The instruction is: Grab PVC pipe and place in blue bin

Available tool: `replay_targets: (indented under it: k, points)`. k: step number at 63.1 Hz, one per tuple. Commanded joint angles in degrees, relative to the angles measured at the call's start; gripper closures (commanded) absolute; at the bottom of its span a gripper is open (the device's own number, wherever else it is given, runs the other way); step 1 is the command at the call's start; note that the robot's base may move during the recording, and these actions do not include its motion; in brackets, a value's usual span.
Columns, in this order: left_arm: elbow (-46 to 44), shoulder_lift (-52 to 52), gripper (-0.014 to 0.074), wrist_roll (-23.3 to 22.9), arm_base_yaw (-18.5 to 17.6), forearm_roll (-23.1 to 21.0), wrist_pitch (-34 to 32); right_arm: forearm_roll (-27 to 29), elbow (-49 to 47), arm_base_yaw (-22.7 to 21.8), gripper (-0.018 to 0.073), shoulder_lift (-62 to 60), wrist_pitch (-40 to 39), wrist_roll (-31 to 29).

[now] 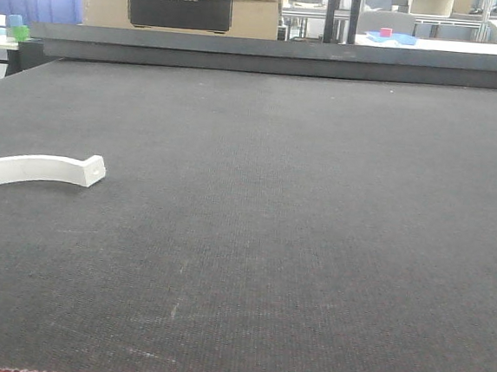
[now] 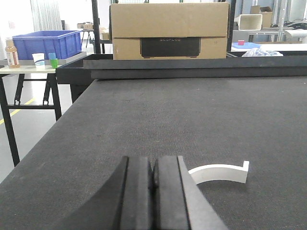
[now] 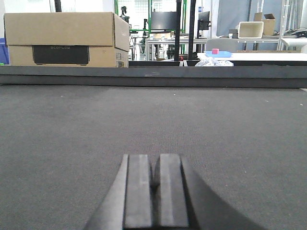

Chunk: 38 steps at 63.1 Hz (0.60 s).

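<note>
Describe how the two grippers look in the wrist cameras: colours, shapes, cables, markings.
The left gripper has two matte black fingers with flat, rectangular faces, and its outer sides flare wide toward the base. The right gripper looks the same. No cables, markings or arm links show in any view.

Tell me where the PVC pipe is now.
The PVC pipe lies on the black table at the front view's left edge, just ahead and right of the shut left gripper.
</note>
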Motion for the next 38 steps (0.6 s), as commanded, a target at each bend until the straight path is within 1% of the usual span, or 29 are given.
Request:
replay_targets:
  k: [1, 38]
  points:
    - [-0.1, -0.2, 0.0707, 0.0, -0.4, 0.1, -0.7, 0.2, 0.0, 0.1, 0.0727, -0.2, -1.1, -0.2]
    - [-0.1, -0.2, 0.0707, 0.0, -0.4, 0.1, -0.7, 0.2, 0.0, 0.1, 0.0727, -0.2, -1.1, -0.2]
